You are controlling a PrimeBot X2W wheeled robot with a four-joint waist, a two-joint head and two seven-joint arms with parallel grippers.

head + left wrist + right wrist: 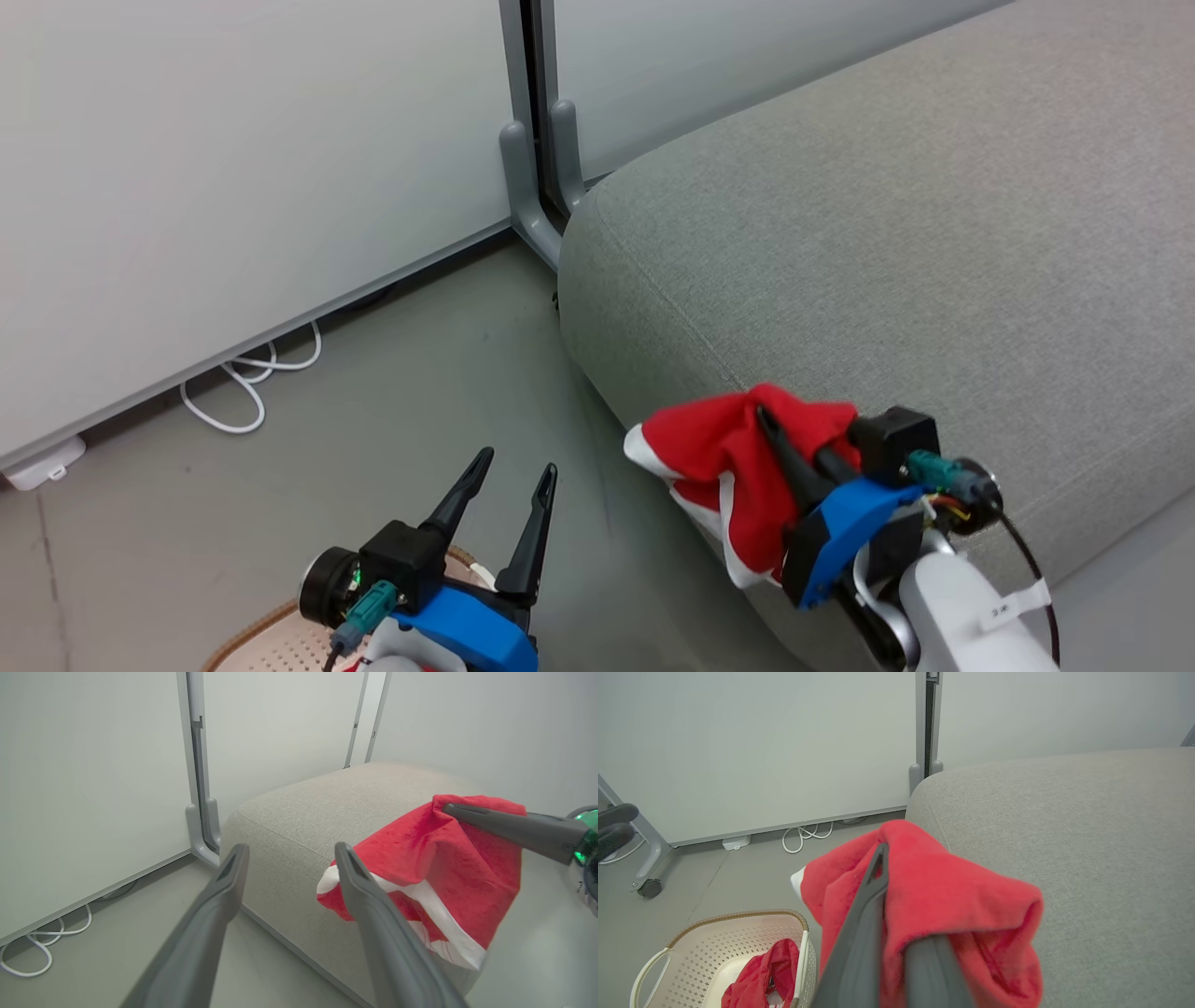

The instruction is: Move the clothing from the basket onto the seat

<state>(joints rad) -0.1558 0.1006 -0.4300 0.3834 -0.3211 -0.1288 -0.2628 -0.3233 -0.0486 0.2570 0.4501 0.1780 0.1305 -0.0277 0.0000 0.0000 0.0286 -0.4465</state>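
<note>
My right gripper [764,415] is shut on a red garment [714,448] with white trim. It holds the cloth over the front corner of the grey seat [887,233], and the fabric drapes down the seat's side. In the left wrist view the same garment [430,858] hangs from the right gripper's dark fingers [495,823] against the seat [299,812]. My left gripper [518,462] stands open with nothing in it, above the basket [257,635] and left of the seat. A second red garment [761,975] lies crumpled in the cream basket [738,914].
Pale partition panels stand behind the seat, joined at a grey post with a foot [532,187]. A white cable [247,387] loops on the floor by the panel. A caster foot of a stand [649,889] sits at the left. Grey floor lies between basket and seat.
</note>
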